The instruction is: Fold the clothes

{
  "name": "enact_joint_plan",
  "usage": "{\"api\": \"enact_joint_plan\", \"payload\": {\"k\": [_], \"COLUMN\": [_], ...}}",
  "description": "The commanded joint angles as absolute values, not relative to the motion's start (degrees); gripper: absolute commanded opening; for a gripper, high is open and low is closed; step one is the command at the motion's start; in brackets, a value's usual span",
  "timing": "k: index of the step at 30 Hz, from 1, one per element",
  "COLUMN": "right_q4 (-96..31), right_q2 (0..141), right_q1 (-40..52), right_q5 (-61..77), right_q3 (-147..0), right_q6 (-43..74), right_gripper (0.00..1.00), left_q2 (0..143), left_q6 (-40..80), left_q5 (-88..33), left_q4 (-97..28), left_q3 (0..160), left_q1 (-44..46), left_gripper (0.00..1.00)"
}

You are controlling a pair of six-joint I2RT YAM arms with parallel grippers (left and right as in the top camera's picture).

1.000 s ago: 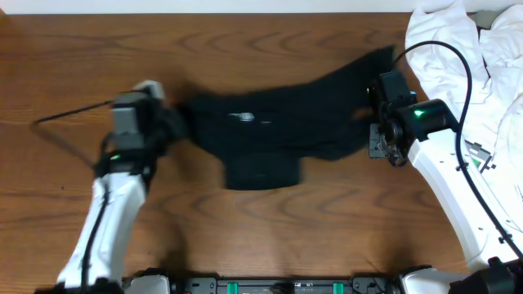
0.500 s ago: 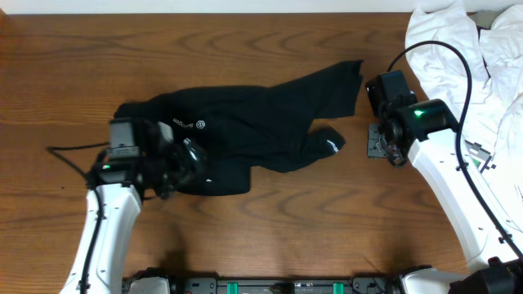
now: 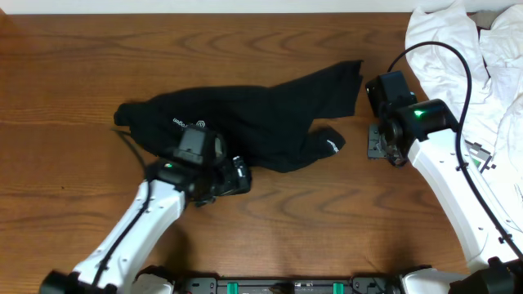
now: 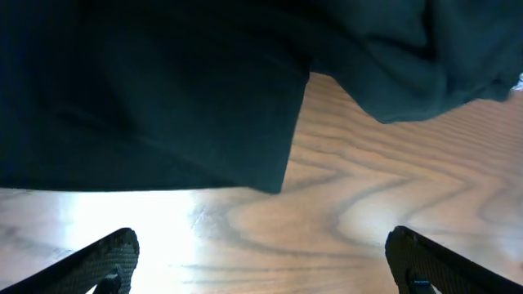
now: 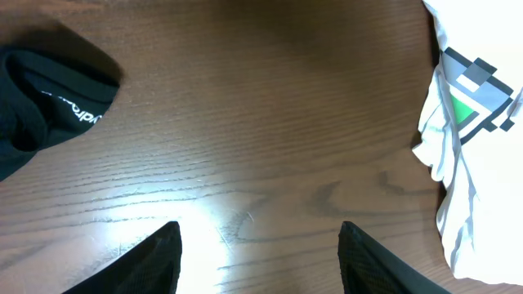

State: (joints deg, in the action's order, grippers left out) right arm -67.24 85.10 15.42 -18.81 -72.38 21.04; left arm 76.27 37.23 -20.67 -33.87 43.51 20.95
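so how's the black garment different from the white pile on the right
Colour: the black garment is dark all over, the white pile pale.
Pose: the black garment lies spread low near the middle of the table; the white pile is heaped along the right edge.
Print: the black garment bears a small white logo; the white pile shows a green and grey block print.
Both are soft, wrinkled fabric.

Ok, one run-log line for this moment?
black garment: bunched, unfolded | left gripper: open, empty, at garment's near edge | right gripper: open, empty, over bare table
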Motion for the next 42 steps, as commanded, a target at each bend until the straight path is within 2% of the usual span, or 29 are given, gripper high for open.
{"api": "enact_joint_plan", "payload": {"k": [1, 7, 10, 13, 14, 16, 20, 28, 35, 38, 41, 42], "right_q4": [-67.31, -67.33, -67.33, -67.31, -67.31, -67.29, -67.16, -64.55, -58.43, -56.75, -55.61, -55.51], "right_q2": [83.90, 83.90, 83.90, 83.90, 83.90, 83.90, 83.90, 83.90, 83.92, 84.09, 84.77, 85.12], "right_q1": [14.96, 14.96, 14.96, 14.96, 14.96, 14.96, 14.94, 14.90, 14.96, 14.96, 14.96, 14.96], "right_q5": [-18.98, -19.00, -19.00, -19.00, -19.00, -19.03, -19.05, -17.02, -3.25, -2.13, -2.20, -2.17], "right_q3": [-72.66, -72.66, -72.66, -72.66, -72.66, -72.66, -72.64, -72.60, -71.33, -70.67, -70.30, -70.30], "right_q6": [21.58, 21.58, 21.56, 21.56, 21.34, 20.88, 20.71, 18.24, 7.77, 6.59, 6.59, 6.59], "right_gripper": [0.60, 0.60, 0.60, 0.60, 0.60, 0.60, 0.60, 0.64, 0.68, 0.68, 0.69, 0.70], "left_q2": [80.18, 88.55, 91.74, 93.25, 93.25, 92.75, 90.39, 75.64, 63.02, 61.41, 61.67, 61.84], "left_q6": [45.01, 48.82, 48.80, 48.77, 48.75, 48.62, 44.75, 42.89, 40.86, 40.73, 40.71, 40.71], "left_q5": [-15.86, -13.63, -13.56, -13.58, -13.58, -13.61, -12.21, 7.57, 12.60, 17.72, 23.77, 24.36], "left_q4": [-32.29, -26.39, -23.75, -23.29, -23.57, -24.86, -30.37, -53.25, -56.18, -57.98, -59.22, -59.18], "left_q3": [43.00, 43.00, 43.00, 43.00, 43.00, 43.03, 43.11, 44.18, 44.16, 44.16, 44.12, 44.12], "left_q1": [23.73, 25.47, 25.47, 25.47, 25.47, 25.45, 24.73, 17.45, 9.45, 6.90, 4.47, 3.62], "left_gripper": [0.98, 0.99, 0.84, 0.48, 0.31, 0.06, 0.06, 0.06, 0.06, 0.08, 0.14, 0.32]}}
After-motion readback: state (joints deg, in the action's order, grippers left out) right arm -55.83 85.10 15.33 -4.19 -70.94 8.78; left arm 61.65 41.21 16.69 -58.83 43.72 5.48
